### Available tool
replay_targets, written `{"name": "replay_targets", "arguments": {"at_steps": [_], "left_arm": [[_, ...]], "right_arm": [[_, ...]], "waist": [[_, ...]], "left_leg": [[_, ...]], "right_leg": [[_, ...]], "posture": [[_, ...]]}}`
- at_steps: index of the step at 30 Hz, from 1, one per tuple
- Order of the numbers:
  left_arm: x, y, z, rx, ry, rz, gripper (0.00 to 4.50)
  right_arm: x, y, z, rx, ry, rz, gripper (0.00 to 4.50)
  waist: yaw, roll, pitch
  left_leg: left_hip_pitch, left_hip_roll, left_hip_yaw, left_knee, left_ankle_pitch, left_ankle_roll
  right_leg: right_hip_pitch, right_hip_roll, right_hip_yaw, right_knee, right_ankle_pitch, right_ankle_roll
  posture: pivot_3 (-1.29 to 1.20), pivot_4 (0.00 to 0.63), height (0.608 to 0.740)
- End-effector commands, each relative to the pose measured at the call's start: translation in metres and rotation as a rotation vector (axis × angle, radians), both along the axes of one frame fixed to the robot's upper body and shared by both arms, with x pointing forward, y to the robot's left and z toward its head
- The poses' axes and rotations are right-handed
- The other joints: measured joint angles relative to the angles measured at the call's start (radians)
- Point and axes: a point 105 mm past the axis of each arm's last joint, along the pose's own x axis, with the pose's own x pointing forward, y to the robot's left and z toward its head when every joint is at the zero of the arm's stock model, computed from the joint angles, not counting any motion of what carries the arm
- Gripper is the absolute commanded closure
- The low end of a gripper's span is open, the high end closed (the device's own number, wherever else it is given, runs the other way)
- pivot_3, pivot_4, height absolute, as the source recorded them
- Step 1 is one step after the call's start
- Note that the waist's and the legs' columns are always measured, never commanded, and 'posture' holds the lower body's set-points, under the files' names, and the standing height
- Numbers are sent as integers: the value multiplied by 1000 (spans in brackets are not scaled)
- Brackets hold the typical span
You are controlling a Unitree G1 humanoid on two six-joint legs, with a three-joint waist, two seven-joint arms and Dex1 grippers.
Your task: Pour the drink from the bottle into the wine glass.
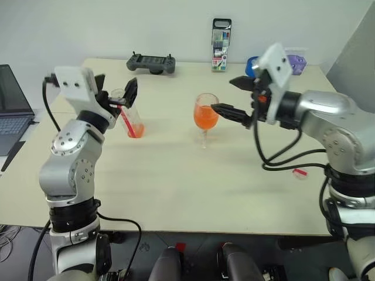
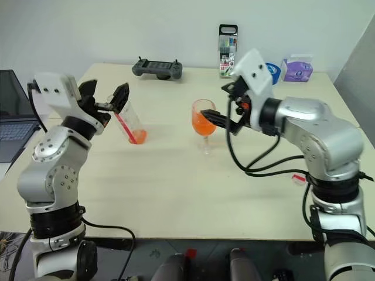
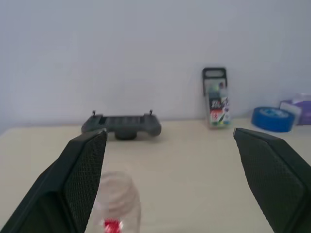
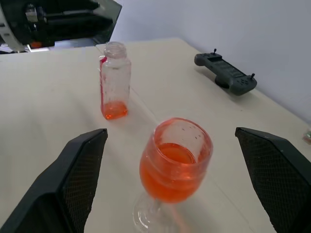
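Observation:
The bottle (image 1: 130, 117) stands uncapped on the table with a little orange-red drink (image 4: 114, 110) left at its bottom. My left gripper (image 1: 116, 91) hangs open just above its neck, one finger (image 3: 80, 184) beside the bottle's mouth (image 3: 116, 201), with no grip on it. The wine glass (image 1: 205, 119) stands mid-table, its bowl about half full of drink (image 4: 171, 182). To the right of the glass my right gripper (image 1: 232, 96) is open; in the right wrist view the glass lies ahead between the wide-apart fingers, clear of both.
At the table's far edge lie a dark game controller (image 1: 152, 62), a tall marker pack (image 1: 221, 45), a blue tape roll (image 3: 273, 119) and a tissue pack (image 2: 298, 68). A laptop (image 1: 12, 108) sits at the left. A small red-and-white thing (image 1: 300, 173) lies under my right arm.

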Motion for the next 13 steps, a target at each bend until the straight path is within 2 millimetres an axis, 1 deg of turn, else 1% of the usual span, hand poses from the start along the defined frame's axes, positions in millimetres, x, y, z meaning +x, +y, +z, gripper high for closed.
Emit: {"name": "replay_targets", "arguments": {"at_steps": [1,2,3,5,10,13], "left_arm": [[-18,-37,-10,93,50,-296,63],[-23,-43,-21,127,100,-378,63],[-27,-46,-27,149,132,-426,63],[-29,-46,-34,173,176,-472,63],[-25,-40,-34,182,201,-489,63],[-23,-39,-35,177,217,-491,63]], "right_arm": [[-18,-22,4,68,-18,31,0],[-21,-31,-4,90,3,28,0],[-23,-36,-9,105,15,26,0],[-24,-44,-19,108,24,3,0],[-31,-49,-25,153,26,-10,0],[-31,-49,-25,152,21,-23,0]], "waist": [[-2,0,0],[-2,0,0],[-3,0,0],[-5,0,0],[-8,1,1],[-7,1,1]], "left_leg": [[0,0,1,-1,0,0],[0,0,1,-1,0,0],[1,0,1,-1,0,0],[1,1,3,-1,0,0],[3,4,4,-1,0,0],[2,4,4,-1,0,0]], "right_leg": [[0,0,0,0,0,0],[0,0,1,-1,0,0],[0,0,1,-1,0,0],[0,1,1,0,0,0],[0,10,2,1,0,0],[0,10,1,1,0,0]], "posture": [[0,150,740],[0,150,740],[0,150,740],[0,150,740],[0,150,740],[0,150,740]]}}
